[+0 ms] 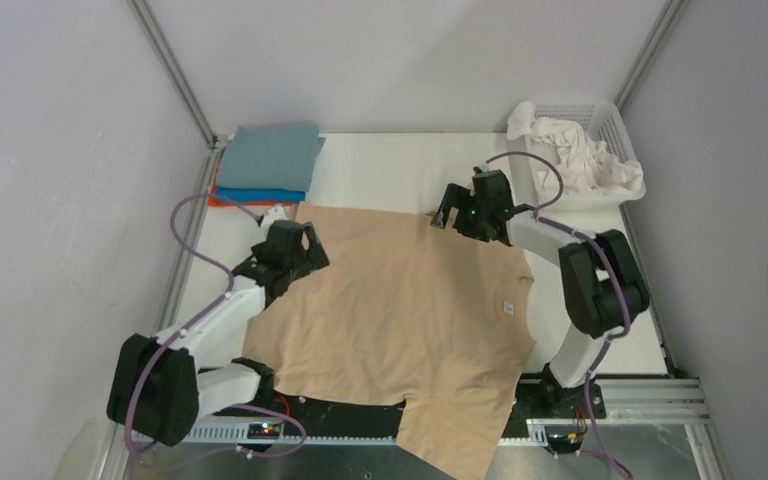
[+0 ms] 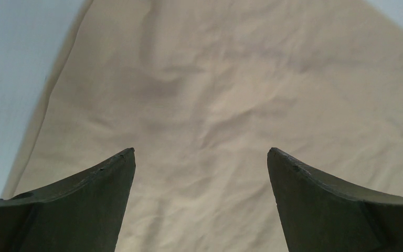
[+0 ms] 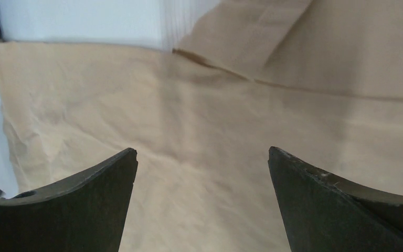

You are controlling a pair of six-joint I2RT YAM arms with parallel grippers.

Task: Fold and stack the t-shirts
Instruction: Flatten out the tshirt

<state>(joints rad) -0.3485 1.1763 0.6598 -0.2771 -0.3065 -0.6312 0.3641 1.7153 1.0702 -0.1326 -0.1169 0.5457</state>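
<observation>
Tan t-shirt (image 1: 400,320) lies spread flat, one sleeve drooping off the near edge. It looks light and limp, likely to sag and crease, so pinch it at edges and corners. Left gripper (image 2: 201,152) hangs over its left side, jaws wide, empty; right gripper (image 3: 202,151) gapes above the far edge, empty too. Beyond the left one, the folded stack (image 1: 270,165) — beyond the right, a white shirt (image 1: 585,160) in its basket (image 1: 615,120).
</observation>
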